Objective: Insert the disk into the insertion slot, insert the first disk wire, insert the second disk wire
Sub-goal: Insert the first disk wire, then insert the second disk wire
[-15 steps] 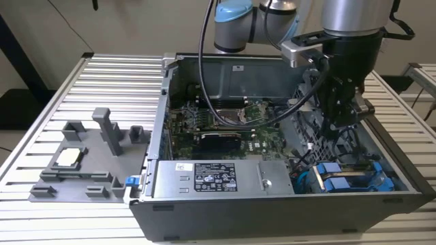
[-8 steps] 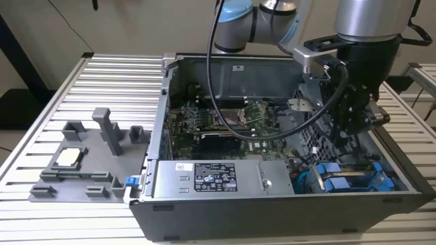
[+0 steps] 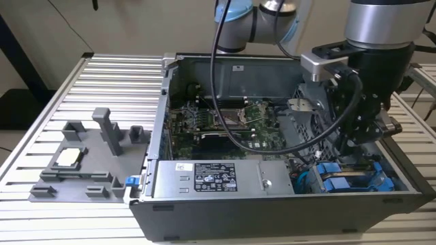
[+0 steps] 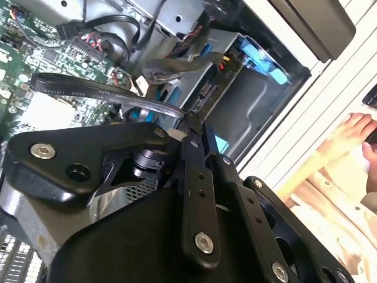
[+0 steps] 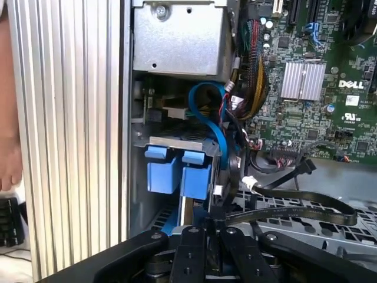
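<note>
The disk (image 3: pixel 347 179), in its bright blue carrier (image 5: pixel 177 171), sits in the insertion slot (image 3: pixel 383 168) at the case's front corner, on the exterior view's right. My gripper (image 3: pixel 345 153) reaches down into the case just above it. In both wrist views the fingers (image 5: pixel 194 242) stand close together, pinching the end of a flat black disk wire (image 5: pixel 306 207) right over the disk's rear edge. That wire (image 4: pixel 94 94) arcs back over the motherboard. The slot's grey wall (image 4: pixel 253 112) shows beyond the fingertips.
A grey power supply box (image 3: pixel 218 178) with a sticker fills the case's front. The green motherboard (image 3: pixel 225 122) lies behind it. A blue cable loop (image 5: pixel 206 112) and wire bundle crowd the disk. A grey fixture (image 3: pixel 81 158) sits on the exterior view's left. A person's hand (image 4: pixel 353 135) is outside the case.
</note>
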